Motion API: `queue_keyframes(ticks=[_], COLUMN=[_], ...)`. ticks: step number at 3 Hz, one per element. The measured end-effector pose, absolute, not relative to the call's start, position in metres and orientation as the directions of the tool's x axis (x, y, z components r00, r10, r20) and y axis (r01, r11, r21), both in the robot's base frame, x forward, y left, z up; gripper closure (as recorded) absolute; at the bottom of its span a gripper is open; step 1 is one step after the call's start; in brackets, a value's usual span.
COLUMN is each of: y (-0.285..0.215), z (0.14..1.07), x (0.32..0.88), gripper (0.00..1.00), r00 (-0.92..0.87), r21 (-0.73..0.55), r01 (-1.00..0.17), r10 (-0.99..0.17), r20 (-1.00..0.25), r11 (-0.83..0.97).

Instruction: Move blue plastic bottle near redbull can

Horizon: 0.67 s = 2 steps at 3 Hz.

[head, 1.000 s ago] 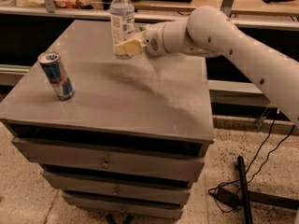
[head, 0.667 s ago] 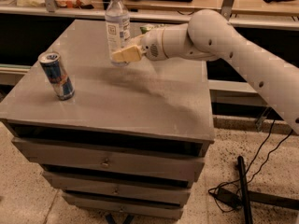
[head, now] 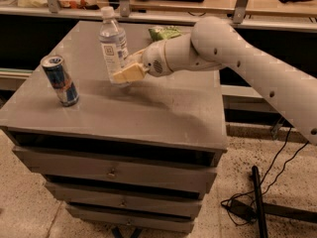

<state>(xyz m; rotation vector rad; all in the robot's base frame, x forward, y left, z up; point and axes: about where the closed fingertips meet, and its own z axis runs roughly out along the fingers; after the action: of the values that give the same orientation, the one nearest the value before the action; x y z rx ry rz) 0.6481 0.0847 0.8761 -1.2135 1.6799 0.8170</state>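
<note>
Gripper (head: 122,70) was located in the upper-left-centre of the frame, over the grey cabinet top (head: 163,108). It was seen clamped on the blue plastic bottle (head: 113,42), gripped at the lower body. One cream finger (head: 130,73) was laid across the bottle's front; the other was hidden behind the bottle.

The bottle was held close to upright, with the white cap leaning slightly to frame left. Whether its base was touching the top could not be told.

The white arm (head: 247,63) was run in from the right edge and angled down-left to the wrist.

The redbull can (head: 60,80) was stood upright on the left part of the top, near the left edge. It was placed lower-left of the bottle, apart from it, with bare surface between the two.

A green snack bag (head: 165,32) was seen at the back of the top, upper right of the bottle, partly covered by the arm.

Drawers (head: 114,170) were stacked below the top. Black cables (head: 247,205) were seen on the speckled floor at lower right.
</note>
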Motion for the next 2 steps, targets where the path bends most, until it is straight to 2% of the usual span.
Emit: queue_keyframes(ticks=[2], y=[0.135], z=[0.863], x=[0.622], gripper=[1.0], r00=[-0.127], r21=[-0.008], r01=[-0.938], r10=[-0.366], r20=[-0.922], r11=[0.346])
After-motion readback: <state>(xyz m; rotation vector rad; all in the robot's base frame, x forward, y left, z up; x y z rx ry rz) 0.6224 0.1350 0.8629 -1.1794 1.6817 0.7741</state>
